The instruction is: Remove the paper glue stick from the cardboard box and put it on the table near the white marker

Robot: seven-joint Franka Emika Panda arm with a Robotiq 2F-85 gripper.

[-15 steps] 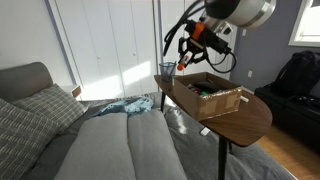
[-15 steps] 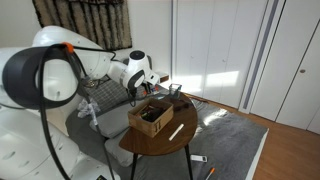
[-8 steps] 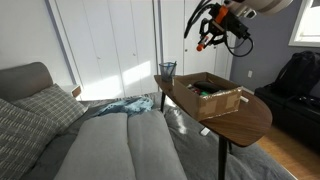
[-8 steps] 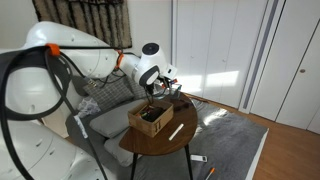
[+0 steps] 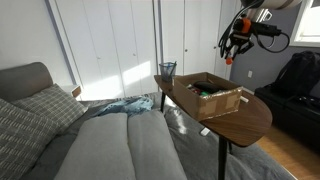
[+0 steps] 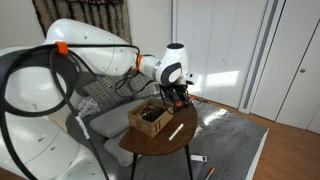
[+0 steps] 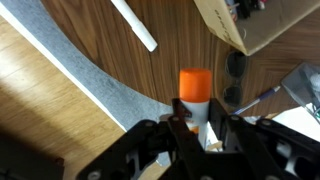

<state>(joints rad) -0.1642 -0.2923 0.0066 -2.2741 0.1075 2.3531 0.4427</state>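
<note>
My gripper point(image 7: 198, 128) is shut on the paper glue stick point(image 7: 195, 90), a white tube with an orange cap, which shows between the fingers in the wrist view. In an exterior view the gripper point(image 5: 236, 50) hangs high above the far end of the table point(image 5: 245, 122). In an exterior view it point(image 6: 180, 97) is beside the cardboard box point(image 6: 150, 118). The white marker point(image 7: 133, 23) lies on the wood, apart from the box point(image 7: 262, 25). It also shows in both exterior views point(image 6: 176, 131) point(image 5: 204, 128). The box point(image 5: 214, 95) holds dark items.
A clear cup point(image 5: 166, 70) stands at the table's end. A pen point(image 7: 262, 97) lies on the table near the box corner. A grey couch point(image 5: 90, 140) is beside the table. Small items lie on the rug point(image 6: 198, 159). The table edge point(image 7: 95, 75) drops to rug and floor.
The gripper has stayed high with the glue stick and swung sideways across the table, away from the cup end. The box and marker have not moved.
</note>
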